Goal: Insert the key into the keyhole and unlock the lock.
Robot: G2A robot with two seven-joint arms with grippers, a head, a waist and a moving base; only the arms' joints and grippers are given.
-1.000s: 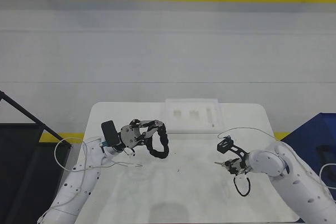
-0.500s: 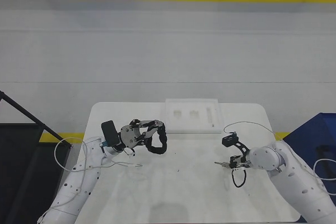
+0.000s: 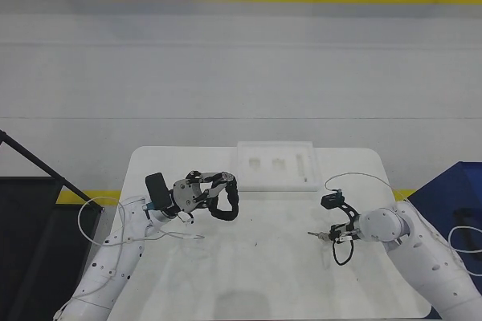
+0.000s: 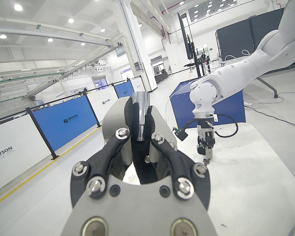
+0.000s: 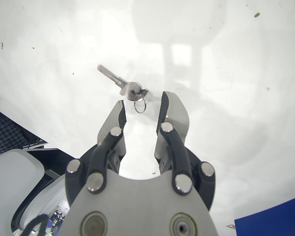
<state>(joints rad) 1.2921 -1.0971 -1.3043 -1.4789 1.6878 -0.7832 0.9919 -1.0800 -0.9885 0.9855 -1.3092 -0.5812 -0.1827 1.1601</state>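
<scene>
My left pincer [image 4: 138, 120] is clamped on the black cable lock [image 4: 140, 104], holding it off the counter [image 5: 211, 62] at its left side. My right pincer [image 5: 142, 101] hangs spread apart just over the silver key [image 5: 125, 85], which lies flat on the counter with its ring between my fingertips.

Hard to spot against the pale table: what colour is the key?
The key is plain silver metal; it shows best in the right wrist view.
</scene>
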